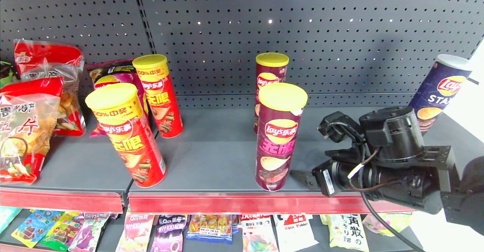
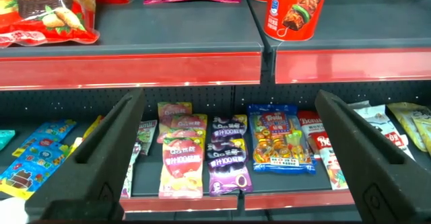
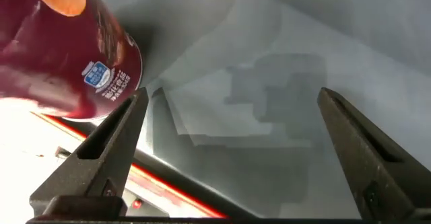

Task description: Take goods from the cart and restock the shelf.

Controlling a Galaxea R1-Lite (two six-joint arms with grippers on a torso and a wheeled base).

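Right end effector: fingers spread wide with nothing between them. It lies low over the front of the shelf, on the robot's right of the front maroon can.
Front maroon can: upright with its yellow lid on, close to the shelf's red front lip. Its base is just beside one finger of the right end effector; whether they touch cannot be told.
Rear maroon can: upright, directly behind the front one and nearer the pegboard.
Front red can: near the lip, by the seam between the two shelf sections.
Rear red can: farther back, well apart from the maroon pair.
Blue can: at the right end of the shelf, beyond the right arm.
Open room: a bare grey strip runs from lip to pegboard between the red cans and the maroon cans. A second bare stretch lies between the maroon cans and the blue can, its front part covered by the right arm.
Snack bags: crowded at the left end, reaching almost to the lip.
Left end effector: fingers spread wide and empty, held in front of the lower shelf, below the red lip.
Sweet packets: leaning back in rows on the lower shelf.
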